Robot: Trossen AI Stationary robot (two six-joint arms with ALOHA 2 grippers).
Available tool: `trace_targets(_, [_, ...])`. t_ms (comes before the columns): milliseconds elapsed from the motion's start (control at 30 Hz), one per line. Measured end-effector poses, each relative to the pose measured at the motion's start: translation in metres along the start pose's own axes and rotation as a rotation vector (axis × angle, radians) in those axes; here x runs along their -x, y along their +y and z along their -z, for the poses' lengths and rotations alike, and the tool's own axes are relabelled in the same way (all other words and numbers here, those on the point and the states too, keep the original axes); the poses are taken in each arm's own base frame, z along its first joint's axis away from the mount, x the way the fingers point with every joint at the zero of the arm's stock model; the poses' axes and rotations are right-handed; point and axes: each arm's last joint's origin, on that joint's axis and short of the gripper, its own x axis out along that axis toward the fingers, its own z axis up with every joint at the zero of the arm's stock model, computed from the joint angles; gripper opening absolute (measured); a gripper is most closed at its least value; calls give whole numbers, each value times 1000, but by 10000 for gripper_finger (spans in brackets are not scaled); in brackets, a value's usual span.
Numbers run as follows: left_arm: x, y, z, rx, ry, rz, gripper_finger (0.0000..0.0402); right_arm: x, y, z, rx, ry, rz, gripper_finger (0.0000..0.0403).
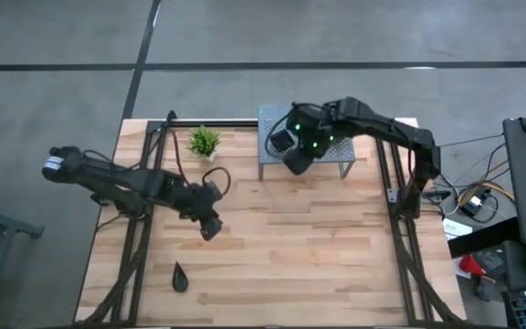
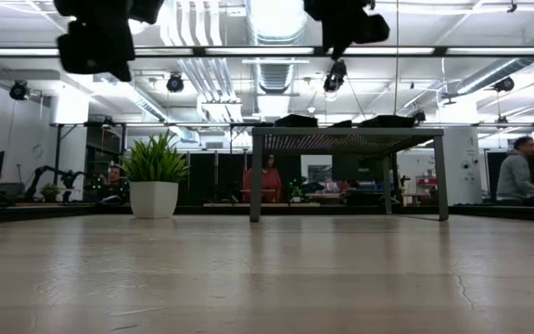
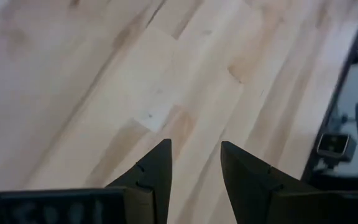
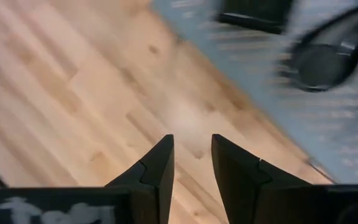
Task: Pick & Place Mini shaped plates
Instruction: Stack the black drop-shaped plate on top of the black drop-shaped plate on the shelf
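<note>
Light: bright, even, from ceiling lamps (image 2: 272, 19) glaring white in low view | Shadows: faint on the table (image 1: 336, 265) | Blur: shelf (image 4: 328, 112) smeared in right wrist view; left wrist view soft, washed pale at one corner

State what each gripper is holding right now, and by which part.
Nothing is held. The left gripper is open above the bare wooden table; the right gripper is open and empty beside the grey perforated metal shelf.
</note>
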Motion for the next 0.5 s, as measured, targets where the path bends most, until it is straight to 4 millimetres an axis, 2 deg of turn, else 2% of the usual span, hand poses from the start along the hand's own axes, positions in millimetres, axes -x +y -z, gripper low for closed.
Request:
trace_targets(267, [-10, -10, 32, 250, -3, -44, 129, 1, 54, 35, 187, -16, -130, 101])
trace_targets(500, [-11, -25, 69, 437, 50, -32, 129, 4, 83, 62, 331, -50, -172, 89])
